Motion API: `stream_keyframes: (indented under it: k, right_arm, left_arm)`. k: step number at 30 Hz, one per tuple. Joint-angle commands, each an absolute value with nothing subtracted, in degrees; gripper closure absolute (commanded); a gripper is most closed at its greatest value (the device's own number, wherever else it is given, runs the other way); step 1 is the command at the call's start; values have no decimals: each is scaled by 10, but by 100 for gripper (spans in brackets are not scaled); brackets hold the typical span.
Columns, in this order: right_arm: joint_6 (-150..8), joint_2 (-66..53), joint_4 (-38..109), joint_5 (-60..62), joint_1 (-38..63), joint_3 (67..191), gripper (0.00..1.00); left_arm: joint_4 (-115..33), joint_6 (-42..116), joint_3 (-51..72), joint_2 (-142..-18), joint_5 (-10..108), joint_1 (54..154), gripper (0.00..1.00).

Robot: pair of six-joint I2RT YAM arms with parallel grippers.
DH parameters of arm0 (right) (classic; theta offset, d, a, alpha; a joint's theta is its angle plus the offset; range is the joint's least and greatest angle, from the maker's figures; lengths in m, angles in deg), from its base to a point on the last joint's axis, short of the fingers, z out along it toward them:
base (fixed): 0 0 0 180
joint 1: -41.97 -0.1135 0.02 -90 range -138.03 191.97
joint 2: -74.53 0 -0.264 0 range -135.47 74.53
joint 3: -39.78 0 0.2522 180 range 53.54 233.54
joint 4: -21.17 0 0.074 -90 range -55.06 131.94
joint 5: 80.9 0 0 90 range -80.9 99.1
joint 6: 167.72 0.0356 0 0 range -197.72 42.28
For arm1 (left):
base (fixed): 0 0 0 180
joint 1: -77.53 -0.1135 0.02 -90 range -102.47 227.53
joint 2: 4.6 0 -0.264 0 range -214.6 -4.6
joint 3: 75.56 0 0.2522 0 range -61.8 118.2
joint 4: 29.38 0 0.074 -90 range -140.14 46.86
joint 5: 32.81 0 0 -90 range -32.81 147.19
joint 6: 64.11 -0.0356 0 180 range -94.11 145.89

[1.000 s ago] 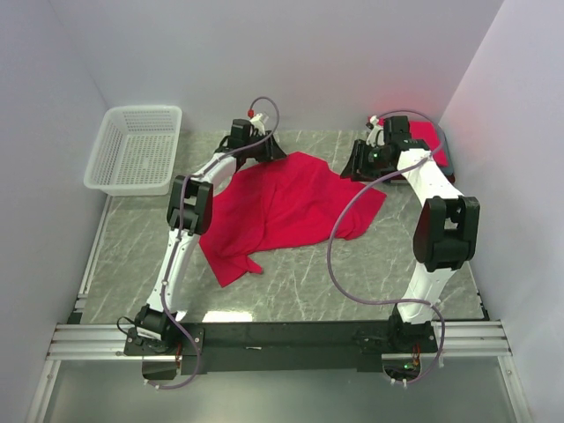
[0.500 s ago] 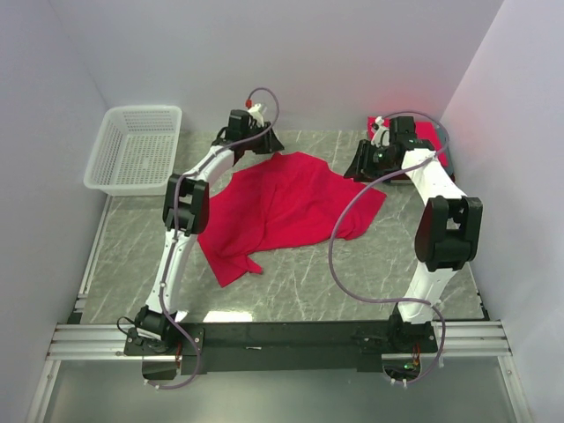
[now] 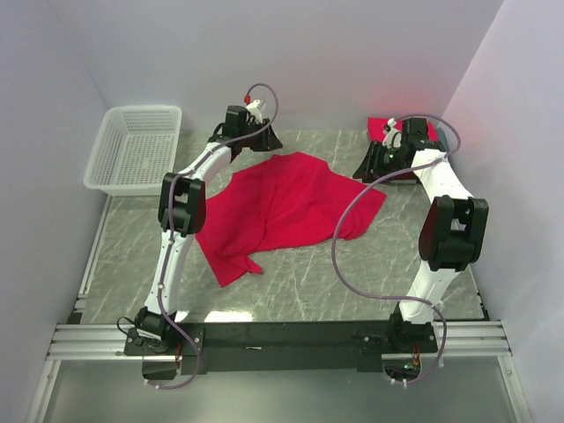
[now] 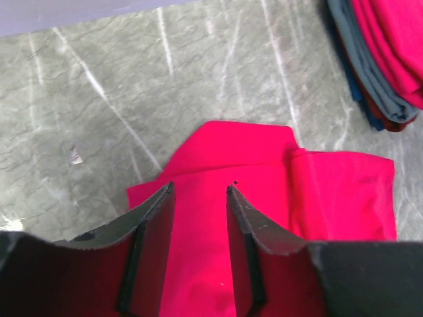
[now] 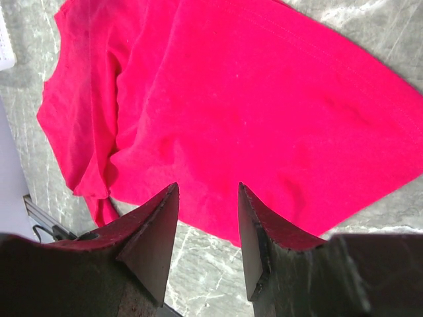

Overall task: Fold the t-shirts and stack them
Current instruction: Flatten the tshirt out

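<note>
The crimson t-shirt (image 3: pixel 282 207) is seen from above, spread on the bench (image 3: pixel 291 282). The left end effector (image 4: pixel 199 190) and right end effector (image 5: pixel 208 187) are shown released, empty, near it. The folded stack (image 4: pixel 380 66), far right, is revealed clearly only by the left wrist.

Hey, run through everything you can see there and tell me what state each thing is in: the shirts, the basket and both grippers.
Loose red t-shirt: unfolded, spread out and rumpled.
Stack of shirts: folded, red on top, grey beneath.
Basket: upright, empty.
Left gripper: open, holding nothing, above the loose shirt's edge.
Right gripper: open, holding nothing, above the loose shirt's edge.
</note>
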State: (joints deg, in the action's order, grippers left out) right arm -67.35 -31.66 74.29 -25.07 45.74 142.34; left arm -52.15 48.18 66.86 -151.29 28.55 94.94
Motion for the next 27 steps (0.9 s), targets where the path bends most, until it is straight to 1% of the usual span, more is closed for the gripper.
stream_keyframes:
  k: [1, 10, 17, 19, 23, 24, 26, 27]
  right_arm:
    - [-680, -290, 749, -265, 459, 1423, 52]
    - [-680, -308, 754, -262, 459, 1433, 52]
    - [-680, -308, 748, -263, 458, 1424, 52]
    - [-680, -308, 746, -265, 460, 1422, 52]
    - [-680, -309, 744, -268, 459, 1419, 52]
    - [-680, -308, 745, -268, 459, 1418, 52]
    - [-681, -308, 746, -268, 459, 1417, 52]
    - [-681, -307, 746, -268, 459, 1416, 52]
  left_arm:
    - [-510, 491, 692, -1536, 282, 942, 57]
    - [-501, 509, 695, -1572, 278, 941, 56]
    - [-496, 516, 693, -1574, 271, 943, 56]
    - [-492, 517, 693, -1574, 263, 944, 57]
    - [-488, 519, 698, -1570, 259, 950, 56]
    - [-482, 522, 698, -1569, 257, 951, 57]
    - [-480, 523, 699, -1567, 260, 951, 65]
    - [-477, 522, 698, -1564, 263, 951, 72]
